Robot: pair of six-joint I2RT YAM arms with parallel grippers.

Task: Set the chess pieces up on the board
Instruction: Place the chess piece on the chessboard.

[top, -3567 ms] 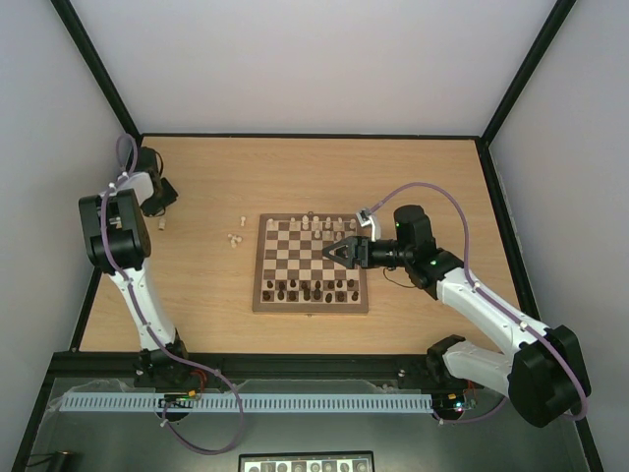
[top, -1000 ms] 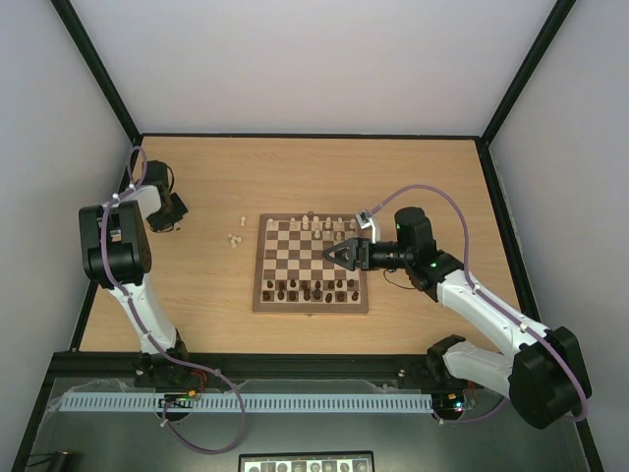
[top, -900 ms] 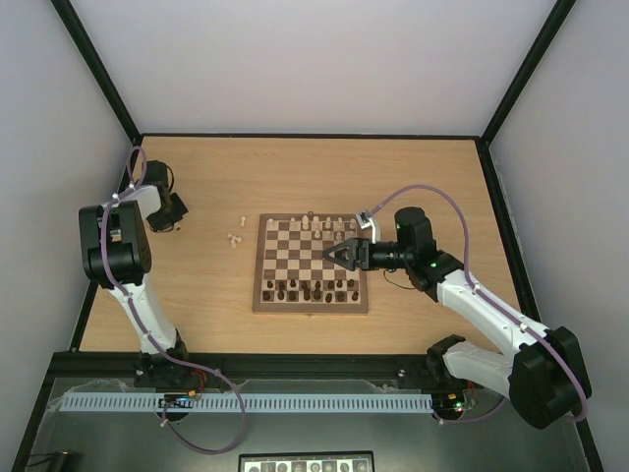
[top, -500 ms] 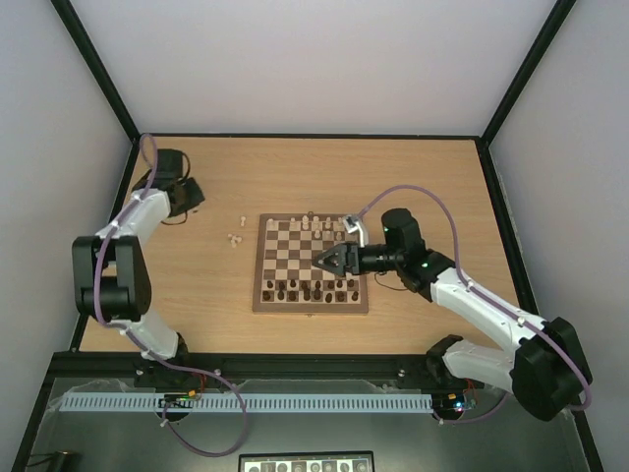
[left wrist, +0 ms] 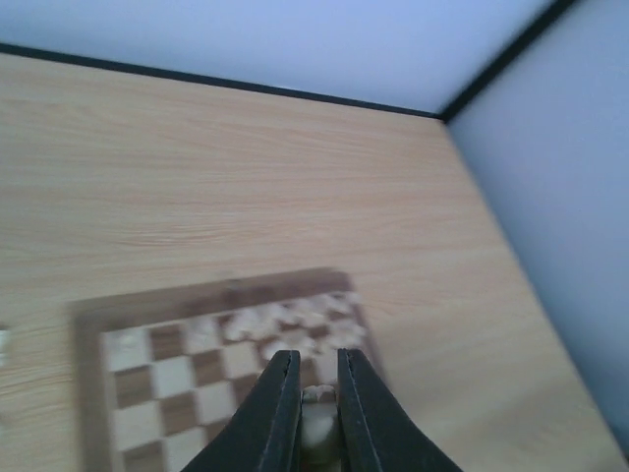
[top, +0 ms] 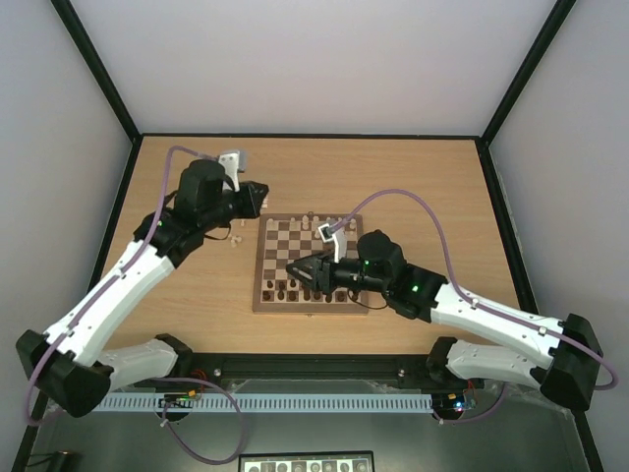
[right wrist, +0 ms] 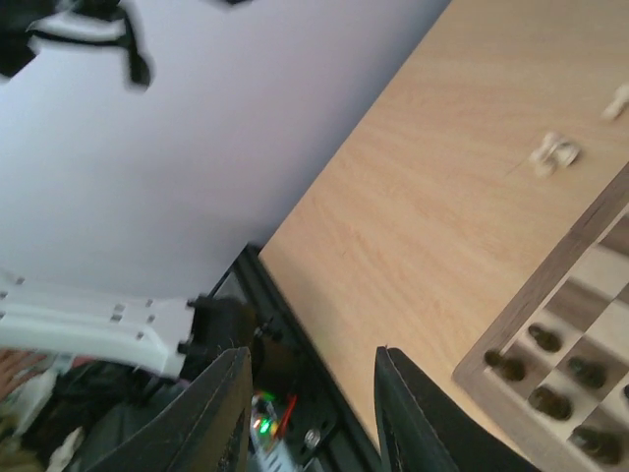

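Our left gripper (left wrist: 316, 372) is clamped on a tiny pale cream wooden chessman (left wrist: 316, 411) beside the far left corner of the square checked wooden chessboard (top: 258, 270), while our right gripper (right wrist: 313, 374) hangs part-open and empty over its near rows. We judge the piece light, rigid and easily toppled, best pinched mid-body.

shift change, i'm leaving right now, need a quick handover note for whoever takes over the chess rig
left gripper: shut on one pale piece, raised by the far left corner of the board.
right gripper: open, nothing in it, over the dark pieces on the near side.
Done: dark pieces stand along the near side; several pale pieces stand along the far side.
Left: set down the held piece, then fetch the loose pale pieces lying on the table left of the board.
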